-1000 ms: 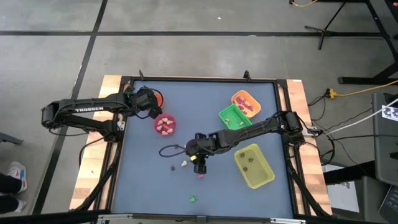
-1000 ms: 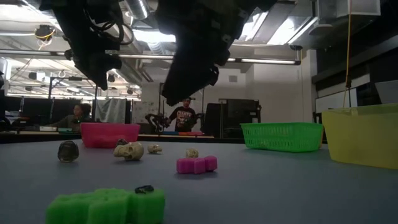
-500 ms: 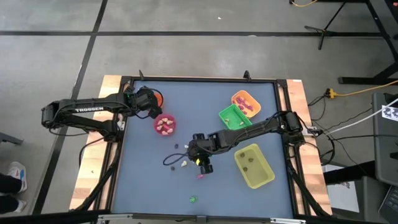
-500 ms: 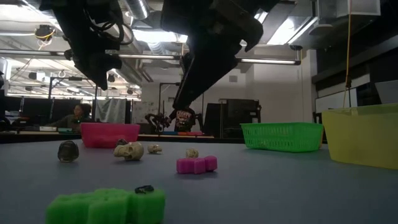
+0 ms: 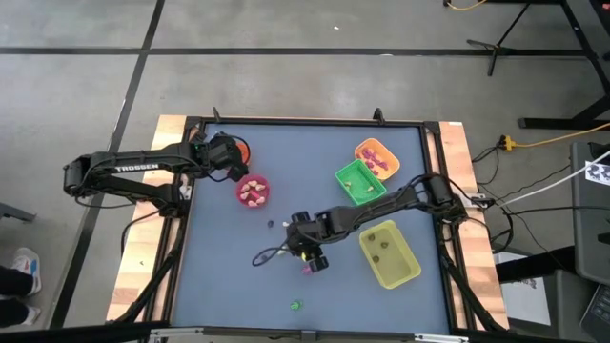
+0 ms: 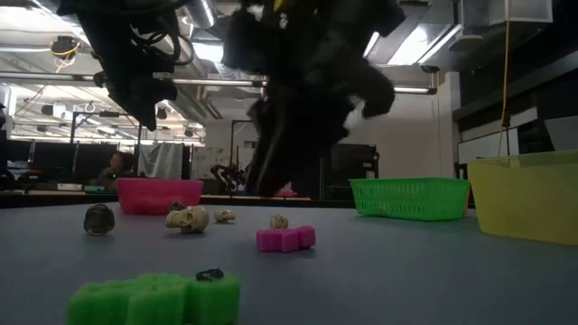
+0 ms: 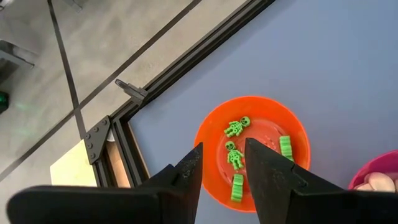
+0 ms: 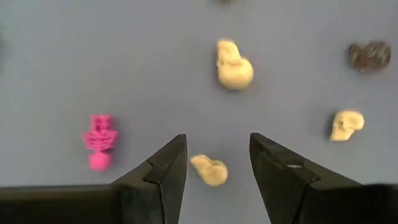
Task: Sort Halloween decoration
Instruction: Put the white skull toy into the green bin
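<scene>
Right gripper (image 8: 212,163): jaws apart, holding nothing.
Cream skull (image 8: 209,170): between its fingertips, apparently on the table.
Pink skeleton (image 8: 98,140): off to one side.
Left gripper (image 7: 222,175): parted, empty, above orange cup (image 7: 292,130).

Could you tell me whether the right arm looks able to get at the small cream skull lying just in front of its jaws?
Probably yes: the right gripper is open, the cream skull lies between its jaws, nothing blocks it.
</scene>
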`<state>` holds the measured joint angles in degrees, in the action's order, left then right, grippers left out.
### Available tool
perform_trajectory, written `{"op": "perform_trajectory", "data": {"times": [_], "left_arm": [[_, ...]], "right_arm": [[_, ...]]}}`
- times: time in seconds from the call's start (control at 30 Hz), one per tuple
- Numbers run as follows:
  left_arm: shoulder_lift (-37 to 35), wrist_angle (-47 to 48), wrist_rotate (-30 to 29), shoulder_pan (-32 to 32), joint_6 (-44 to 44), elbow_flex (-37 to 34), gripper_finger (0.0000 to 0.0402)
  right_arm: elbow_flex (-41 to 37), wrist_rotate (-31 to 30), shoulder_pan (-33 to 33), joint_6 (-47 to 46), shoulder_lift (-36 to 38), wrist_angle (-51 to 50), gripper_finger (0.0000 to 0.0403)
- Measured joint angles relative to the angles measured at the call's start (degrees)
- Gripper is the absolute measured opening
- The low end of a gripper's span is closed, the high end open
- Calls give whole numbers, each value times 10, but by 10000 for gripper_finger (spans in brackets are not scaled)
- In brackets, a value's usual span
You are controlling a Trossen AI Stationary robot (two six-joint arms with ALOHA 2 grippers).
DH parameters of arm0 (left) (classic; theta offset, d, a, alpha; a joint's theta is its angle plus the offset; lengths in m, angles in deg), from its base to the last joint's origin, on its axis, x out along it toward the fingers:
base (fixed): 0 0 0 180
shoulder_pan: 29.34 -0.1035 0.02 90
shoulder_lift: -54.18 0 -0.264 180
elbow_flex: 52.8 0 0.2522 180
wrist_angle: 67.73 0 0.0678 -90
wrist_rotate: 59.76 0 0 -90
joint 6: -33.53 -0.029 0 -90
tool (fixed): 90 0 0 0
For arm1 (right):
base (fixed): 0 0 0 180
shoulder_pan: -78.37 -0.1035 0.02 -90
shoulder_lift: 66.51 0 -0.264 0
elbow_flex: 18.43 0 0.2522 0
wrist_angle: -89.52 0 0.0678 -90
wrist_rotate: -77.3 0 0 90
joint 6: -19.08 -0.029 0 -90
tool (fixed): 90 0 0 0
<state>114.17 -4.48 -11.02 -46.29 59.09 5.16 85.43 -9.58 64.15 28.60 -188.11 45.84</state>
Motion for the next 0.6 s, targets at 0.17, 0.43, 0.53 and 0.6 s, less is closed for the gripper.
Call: {"op": "perform_trajectory", "data": {"times": [0.17, 0.43, 0.53, 0.6], "left_arm": [[0, -2, 0, 0, 0, 0, 103], [0, -4, 0, 0, 0, 0, 103], [0, -4, 0, 0, 0, 0, 103], [0, -4, 0, 0, 0, 0, 103]], "right_arm": [[1, -21, 0, 0, -13, -7, 172], [1, -26, 0, 0, -32, -28, 172], [1, -26, 0, -1, -33, -32, 172], [1, -26, 0, -1, -36, -30, 172]]}}
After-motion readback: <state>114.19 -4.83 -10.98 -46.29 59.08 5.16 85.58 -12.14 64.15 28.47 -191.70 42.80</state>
